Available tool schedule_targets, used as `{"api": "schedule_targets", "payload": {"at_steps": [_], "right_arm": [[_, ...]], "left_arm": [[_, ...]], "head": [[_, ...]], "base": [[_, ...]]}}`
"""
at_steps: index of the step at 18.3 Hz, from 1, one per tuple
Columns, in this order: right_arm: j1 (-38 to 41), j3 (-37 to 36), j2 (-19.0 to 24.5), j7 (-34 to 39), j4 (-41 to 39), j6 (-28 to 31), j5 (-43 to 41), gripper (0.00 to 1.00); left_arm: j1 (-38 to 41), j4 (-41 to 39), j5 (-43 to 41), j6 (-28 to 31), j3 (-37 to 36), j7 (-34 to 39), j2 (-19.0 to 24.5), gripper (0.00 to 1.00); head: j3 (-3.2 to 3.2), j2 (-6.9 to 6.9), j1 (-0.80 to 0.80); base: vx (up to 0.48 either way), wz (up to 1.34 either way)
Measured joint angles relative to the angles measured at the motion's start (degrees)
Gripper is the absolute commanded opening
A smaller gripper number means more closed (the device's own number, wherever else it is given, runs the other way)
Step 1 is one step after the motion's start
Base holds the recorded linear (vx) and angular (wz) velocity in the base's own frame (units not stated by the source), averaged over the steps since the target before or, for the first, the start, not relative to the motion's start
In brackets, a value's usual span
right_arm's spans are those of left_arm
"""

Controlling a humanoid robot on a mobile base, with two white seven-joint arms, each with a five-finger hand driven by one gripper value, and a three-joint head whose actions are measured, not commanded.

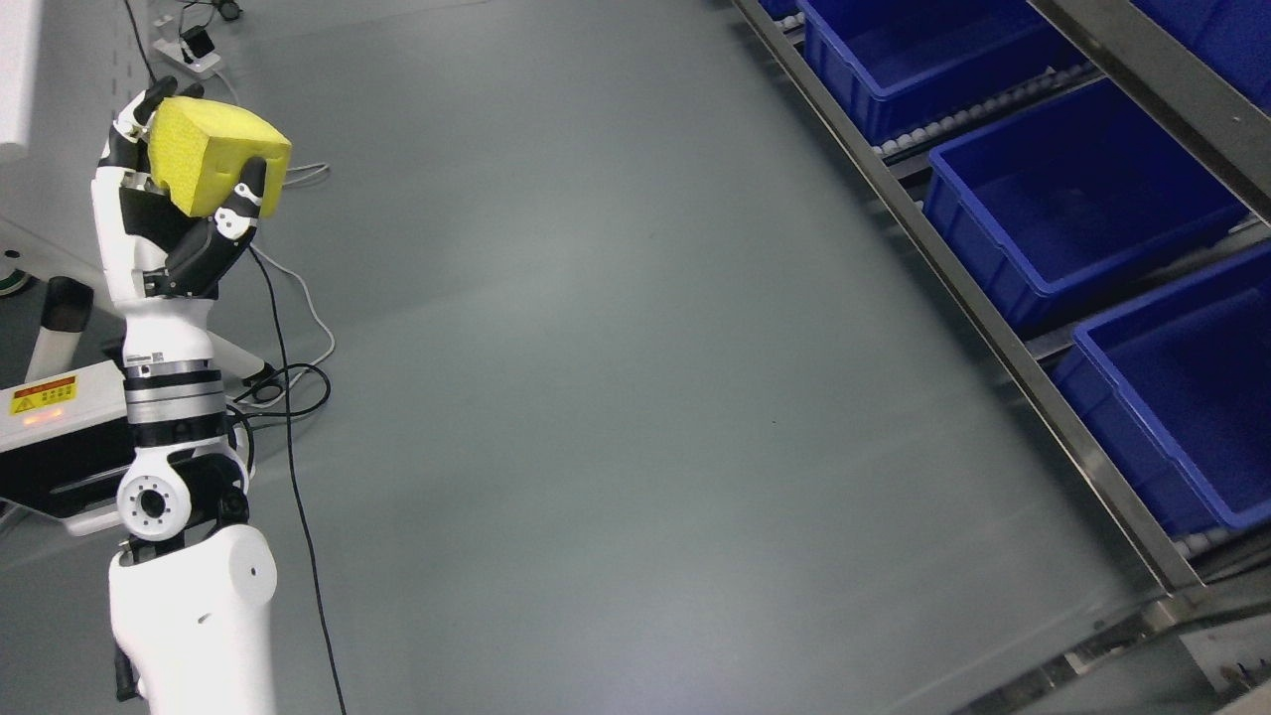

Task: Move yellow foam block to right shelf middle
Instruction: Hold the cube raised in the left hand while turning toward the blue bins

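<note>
A smooth grey floor (616, 348) fills most of the frame, bare through the middle and catching a soft sheen of light. Along the right side a metal shelf (1003, 338) runs diagonally from the top centre down to the lower right corner, its rail edging a row of blue bins (1072, 199) that sit on roller tracks — three large ones show clearly, with parts of others at the top edge.

At the left of the frame the left arm (174, 477) rises upright from the bottom edge, white with black joints. Its left hand (174, 214) is raised in the upper left, palm turned up, and its fingers (243, 204) are curled around the yellow foam block (218, 149). The block rests in the palm and stands above it: one finger presses against the block's near face, others hook over its far upper-left edge. The block is tilted, one corner pointing toward the right. It is well apart from the shelf, across the whole width of the floor.

Behind the arm, black and white cables (288, 377) trail over the floor, and a grey device with a yellow warning label (45, 395) sits at the left edge. A white power strip (194, 55) lies near the top left.
</note>
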Motion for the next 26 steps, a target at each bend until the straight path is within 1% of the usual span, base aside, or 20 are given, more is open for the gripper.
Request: {"api": "schedule_targets", "payload": {"at_steps": [7, 14, 18, 26], "right_arm": [[0.0, 0.0, 0.0, 0.0, 0.0, 0.0, 0.0, 1.00], [0.0, 0.0, 0.0, 0.0, 0.0, 0.0, 0.0, 1.00], [0.0, 0.0, 0.0, 0.0, 0.0, 0.0, 0.0, 1.00], [0.0, 0.0, 0.0, 0.0, 0.0, 0.0, 0.0, 1.00]], "left_arm": [[0.9, -0.6, 0.0, 0.0, 0.4, 0.0, -0.1, 0.35], [1.1, -0.9, 0.0, 0.0, 0.6, 0.0, -0.1, 0.35], [1.1, -0.9, 0.0, 0.0, 0.6, 0.0, -0.1, 0.35], [1.2, -1.0, 0.0, 0.0, 0.5, 0.0, -0.1, 0.35]], "head": [[0.00, 0.00, 0.00], [0.00, 0.00, 0.00], [0.00, 0.00, 0.00], [0.00, 0.00, 0.00]], "base": [[0.210, 0.20], [0.334, -0.18], [0.409, -0.42], [0.508, -0.54]]}}
